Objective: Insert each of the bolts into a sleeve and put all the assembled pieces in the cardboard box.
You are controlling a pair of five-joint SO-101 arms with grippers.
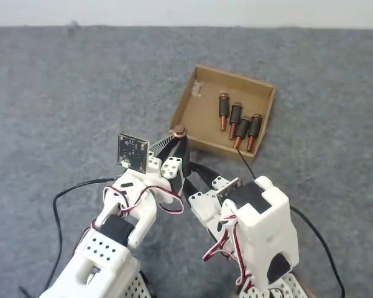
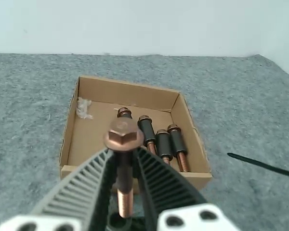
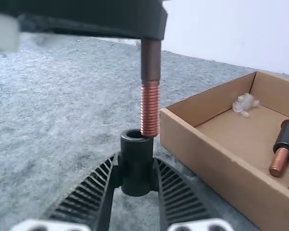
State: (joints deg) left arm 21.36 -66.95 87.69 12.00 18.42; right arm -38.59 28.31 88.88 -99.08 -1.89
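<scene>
your left pincer (image 2: 123,155) is clenched on the bolt (image 2: 124,138), head up. your right pincer (image 3: 136,163) grips the sleeve (image 3: 136,150) upright beneath it, with the bolt tip at the sleeve's mouth. both are just beside the cardboard box (image 1: 186,100), which holds four assembled pieces (image 1: 236,114).

no readable text or labels on anything

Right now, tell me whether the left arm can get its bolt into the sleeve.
Probably yes: the bolt hangs upright with its threaded tip at the open mouth of the sleeve, and nothing sits between them.
</scene>
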